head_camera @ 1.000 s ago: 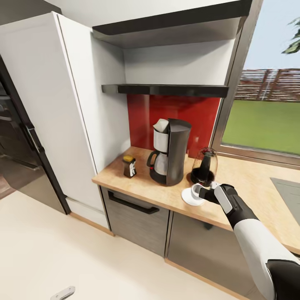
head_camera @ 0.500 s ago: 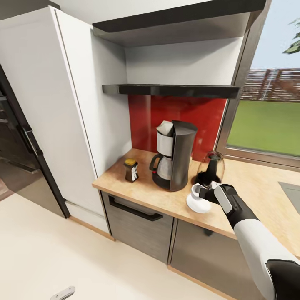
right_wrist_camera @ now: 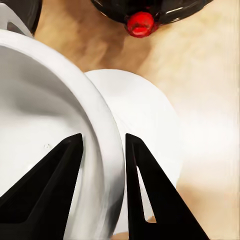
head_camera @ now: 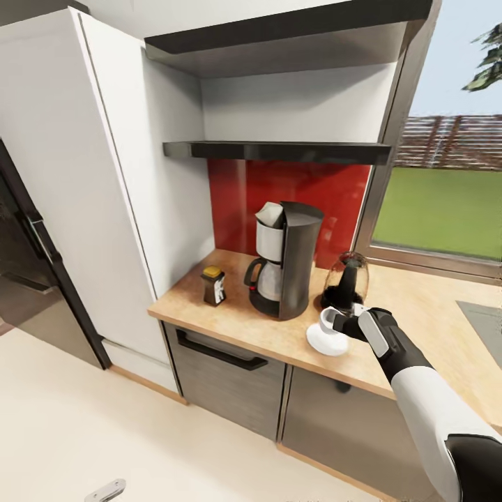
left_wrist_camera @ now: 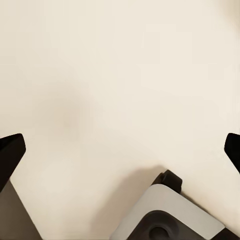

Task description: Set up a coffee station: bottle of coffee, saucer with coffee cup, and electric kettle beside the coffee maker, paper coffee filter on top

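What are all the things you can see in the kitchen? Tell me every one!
coffee maker: one, dark grey with a glass pot, on the countertop.
paper coffee filter: one, white, on top of the coffee maker.
bottle of coffee: one, dark with a yellow lid, on the counter beside the coffee maker.
electric kettle: one, glass and black, on the coffee maker's other side.
saucer: one, white, near the counter's front edge.
coffee cup: one, white, over the saucer.
shelf: one, black, above the counter.
window: one, showing green grass.
right gripper: black, shut on the cup's rim.
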